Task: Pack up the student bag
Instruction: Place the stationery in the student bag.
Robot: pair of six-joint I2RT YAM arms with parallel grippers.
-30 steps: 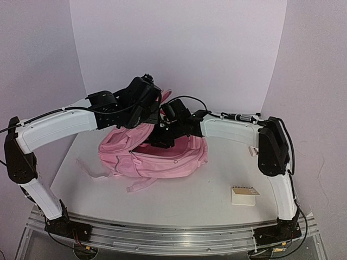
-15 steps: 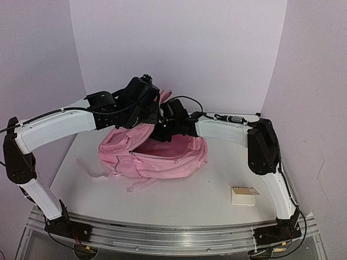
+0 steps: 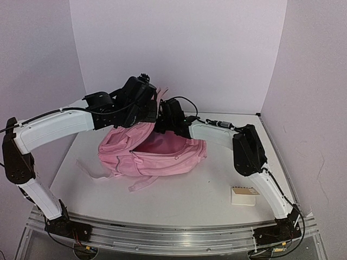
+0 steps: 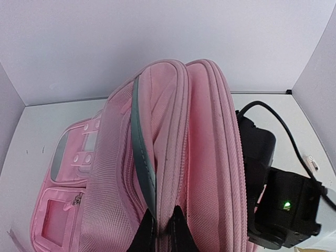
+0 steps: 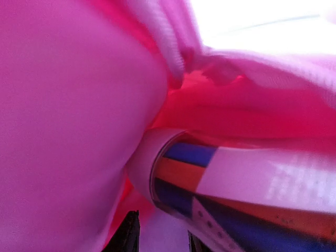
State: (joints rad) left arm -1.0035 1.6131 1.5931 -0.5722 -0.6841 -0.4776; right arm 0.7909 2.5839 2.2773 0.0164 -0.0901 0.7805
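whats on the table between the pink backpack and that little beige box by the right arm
Nothing. In the top view, the stretch of white table between the student bag and the beige box is bare.

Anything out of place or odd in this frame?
Nothing spilled or damaged. Inside the student bag, the colourful printed item looks curled rather than flat. A small box lies outside the bag on the table.

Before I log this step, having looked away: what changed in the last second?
The right arm's elbow swung left toward the student bag, carrying the right gripper farther back in its opening. The left gripper kept pinching the rim; the white box stayed.
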